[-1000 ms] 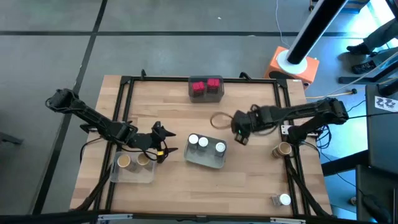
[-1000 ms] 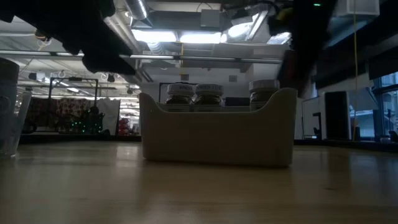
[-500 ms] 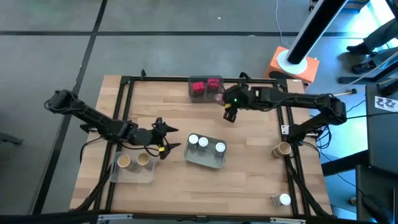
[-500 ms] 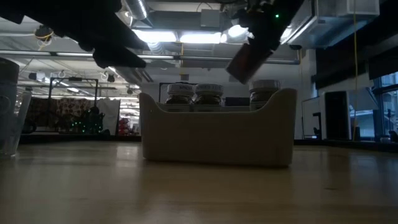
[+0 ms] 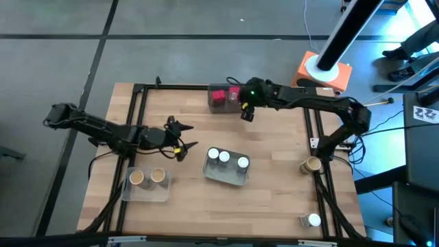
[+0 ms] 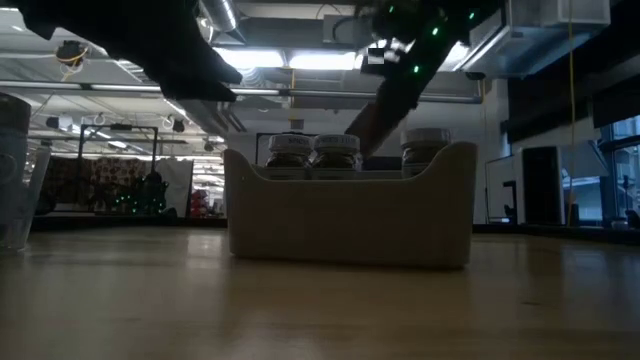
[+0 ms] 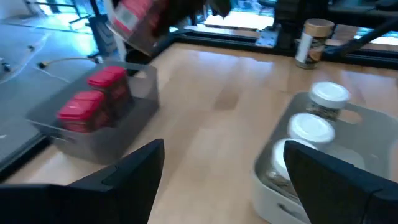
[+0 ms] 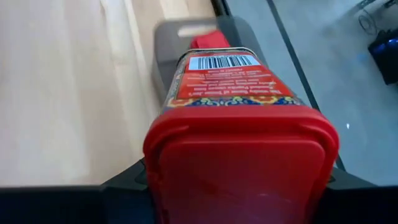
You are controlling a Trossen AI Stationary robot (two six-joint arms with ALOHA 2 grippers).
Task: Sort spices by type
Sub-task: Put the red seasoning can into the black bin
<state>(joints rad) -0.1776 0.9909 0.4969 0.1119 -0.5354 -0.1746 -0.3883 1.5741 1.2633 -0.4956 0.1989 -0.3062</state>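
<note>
One red jar (image 8: pixel 239 143) clamped in my right gripper (image 5: pixel 247 110) has now reached the tray (image 5: pixel 236 104) at the table's far edge, ready to drop; my left gripper (image 5: pixel 180 140) hangs wide.

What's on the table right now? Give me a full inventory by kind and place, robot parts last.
red blocky jars: two, red, in the grey tray at the table's far edge
red blocky jar in grip: one, red, held above the right end of that tray
grey tray: one, far edge, centre
white-topped jars: three, in the pale tray mid-table
pale tray: one, mid-table
tan-topped jars: two, in the clear tray near left
clear tray: one, near left
loose tan-topped jar: one, right edge
loose white-topped jar: one, near right corner
left tool: open, empty, above the table between clear tray and pale tray
right tool: shut on the red jar
</note>
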